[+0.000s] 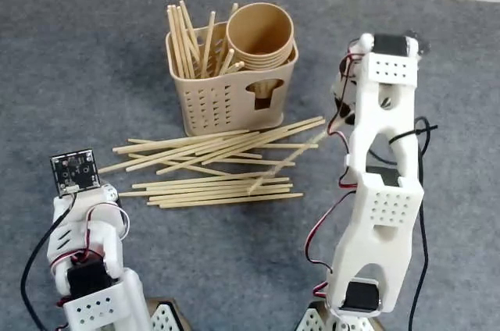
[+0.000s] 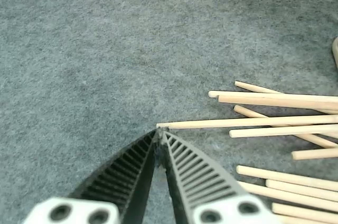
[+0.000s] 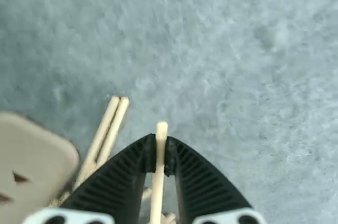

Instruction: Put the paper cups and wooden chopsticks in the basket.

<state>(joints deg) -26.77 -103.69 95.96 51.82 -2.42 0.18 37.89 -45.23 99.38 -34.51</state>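
A beige basket (image 1: pixel 226 104) stands upright at the back centre, with stacked paper cups (image 1: pixel 262 34) and several chopsticks (image 1: pixel 191 42) inside it. A loose pile of wooden chopsticks (image 1: pixel 211 167) lies on the carpet in front of it. My right gripper (image 3: pixel 160 145) is shut on one chopstick (image 3: pixel 161 129), which slants down over the pile (image 1: pixel 289 161). A corner of the basket (image 3: pixel 31 160) sits close beside it. My left gripper (image 2: pixel 160 133) is shut with nothing between its fingers, its tips at the end of a chopstick (image 2: pixel 248 122) on the pile's left side.
Grey carpet (image 1: pixel 94 65) covers the table. The right arm (image 1: pixel 383 151) stretches along the right side, level with the basket. The left arm (image 1: pixel 82 229) sits low at the front left. Bare carpet lies left of the basket and in front of the pile.
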